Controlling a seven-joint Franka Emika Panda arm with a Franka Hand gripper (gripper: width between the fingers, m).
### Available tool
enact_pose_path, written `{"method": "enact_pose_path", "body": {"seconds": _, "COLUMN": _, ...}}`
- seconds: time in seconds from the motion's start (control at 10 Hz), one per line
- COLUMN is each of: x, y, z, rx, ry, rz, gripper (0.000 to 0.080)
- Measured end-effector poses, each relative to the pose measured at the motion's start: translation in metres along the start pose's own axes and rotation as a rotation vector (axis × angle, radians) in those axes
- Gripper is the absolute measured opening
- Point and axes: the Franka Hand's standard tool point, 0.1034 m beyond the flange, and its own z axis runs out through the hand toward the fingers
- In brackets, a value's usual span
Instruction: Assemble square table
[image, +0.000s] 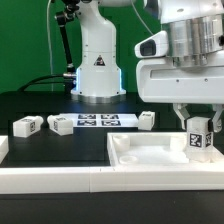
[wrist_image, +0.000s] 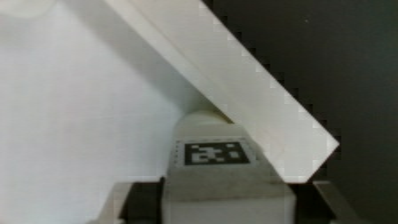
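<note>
Exterior view: gripper clamped on 1 leg over slab corner; 3 other legs lie loose, prob. none fitted yet.

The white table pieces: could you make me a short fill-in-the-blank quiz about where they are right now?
1. The gripper is shut on ___ white leg.
2. That leg is at the end of the tabletop on the exterior view's ___.
3. ___ other legs lie loose on the black table.
Missing words: one; right; three.
</note>
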Motion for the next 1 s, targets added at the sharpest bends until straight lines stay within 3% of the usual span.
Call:
{"method": "enact_pose_path", "body": {"seconds": 0.2, "x": -0.0015, "y": 0.0016, "z": -0.0005, "rx": -0.018, "ry": -0.029, "rz": 0.138, "gripper": 0.0294}}
{"method": "enact_pose_path", "body": {"seconds": 0.5, "x": -0.0022, "y": 0.0003, "z": -0.0007, "rx": -0.013, "ry": -0.034, "rz": 0.309, "gripper": 0.0294}}
{"method": "enact_pose_path", "body": {"seconds": 0.8, "x": -0.0033, "y": 0.0011, "z": 0.0000, "rx": -0.019, "ry": -0.037, "rz": 0.294, "gripper": 0.0294}}
{"method": "enact_pose_path", "body": {"seconds": 0.9, "x": -0.0060, "y": 0.0015, "z": -0.0002, "rx": -0.031, "ry": -0.049, "rz": 0.267, "gripper": 0.0494}}
{"method": "enact_pose_path", "body": {"seconds": 1.0, "x": -0.0062, "y": 0.0010, "z": -0.0007, "rx": -0.032, "ry": -0.052, "rz": 0.227, "gripper": 0.0599}}
